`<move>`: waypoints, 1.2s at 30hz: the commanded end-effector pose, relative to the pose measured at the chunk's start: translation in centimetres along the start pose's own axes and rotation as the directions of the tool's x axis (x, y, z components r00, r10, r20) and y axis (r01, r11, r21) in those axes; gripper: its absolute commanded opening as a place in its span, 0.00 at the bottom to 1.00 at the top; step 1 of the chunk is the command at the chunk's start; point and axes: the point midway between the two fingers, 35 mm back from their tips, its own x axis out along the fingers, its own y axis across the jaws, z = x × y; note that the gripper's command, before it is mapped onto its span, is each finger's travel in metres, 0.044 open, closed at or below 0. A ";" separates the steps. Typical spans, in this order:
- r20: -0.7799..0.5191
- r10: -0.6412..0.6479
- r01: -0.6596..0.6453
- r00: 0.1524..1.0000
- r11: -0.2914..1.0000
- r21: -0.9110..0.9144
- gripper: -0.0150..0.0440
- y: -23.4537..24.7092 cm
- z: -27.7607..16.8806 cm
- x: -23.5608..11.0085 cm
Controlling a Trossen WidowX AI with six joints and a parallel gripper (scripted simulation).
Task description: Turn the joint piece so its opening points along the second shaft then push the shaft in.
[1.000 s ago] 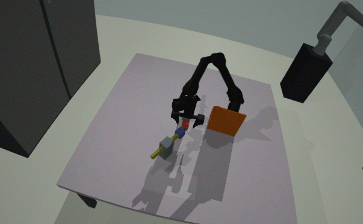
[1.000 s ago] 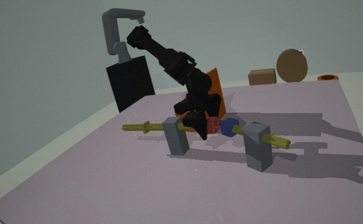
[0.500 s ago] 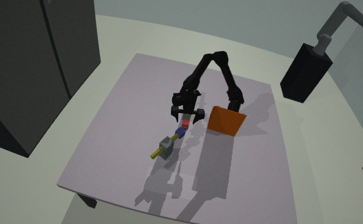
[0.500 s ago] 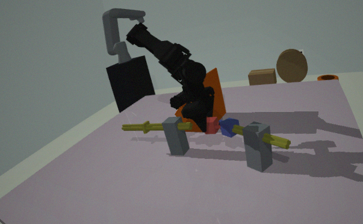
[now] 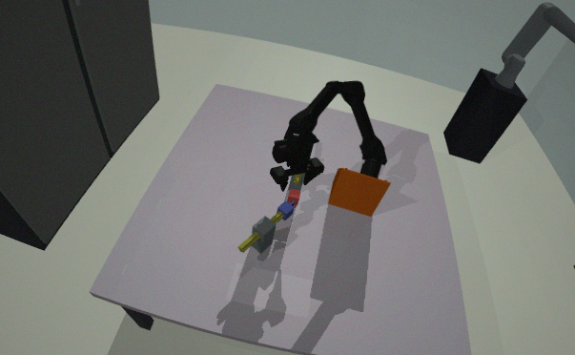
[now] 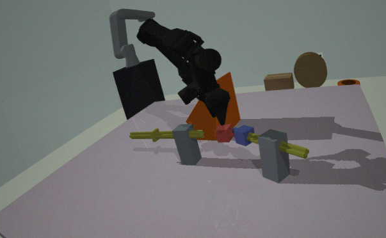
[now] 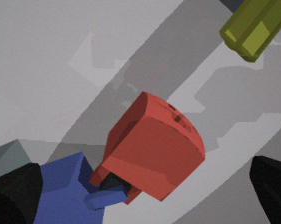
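The red square joint piece [image 5: 295, 196] [image 6: 224, 132] [image 7: 153, 152] hangs on a blue hinge piece [image 5: 285, 209] [image 6: 243, 134] [image 7: 64, 196] at the end of the fixed yellow shaft [image 5: 246, 243] [image 6: 293, 150], which passes through a grey block [image 5: 263, 234] [image 6: 273, 155]. The second yellow shaft [image 6: 151, 135] [image 7: 253, 19] [image 5: 297, 179] sits in its own grey block [image 6: 186, 144]. Its tip stands a short gap away from the red piece. My gripper [image 5: 297, 173] [image 6: 205, 109] [image 7: 149, 173] is open and empty. It hangs just above the red piece, with the fingers wide on either side and touching nothing.
An orange panel [image 5: 359, 193] [image 6: 228, 93] stands on the table [image 5: 201, 167] right behind the parts, at the arm's base. A black box with a grey arm [image 5: 484, 114] [image 6: 138, 86], a dark cabinet [image 5: 44, 95], a brown box [image 6: 279, 81] and a disc [image 6: 310, 70] stand off the table.
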 end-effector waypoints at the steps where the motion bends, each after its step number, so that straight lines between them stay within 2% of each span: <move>1: 0.003 -0.005 0.005 1.000 0.991 -0.131 1.00 0.1 -0.2 -1.2; 12: 0.025 -0.023 0.032 0.999 0.879 -0.477 1.00 0.2 -0.6 -4.5; 23: 0.058 -0.045 0.074 0.997 0.651 -0.756 1.00 -0.2 -0.9 -7.8; 31: 0.063 -0.048 0.079 0.997 0.614 -0.785 1.00 -0.3 -0.9 -8.2; 36: 0.047 -0.041 0.062 0.998 0.667 -0.742 1.00 -0.4 -0.5 -8.0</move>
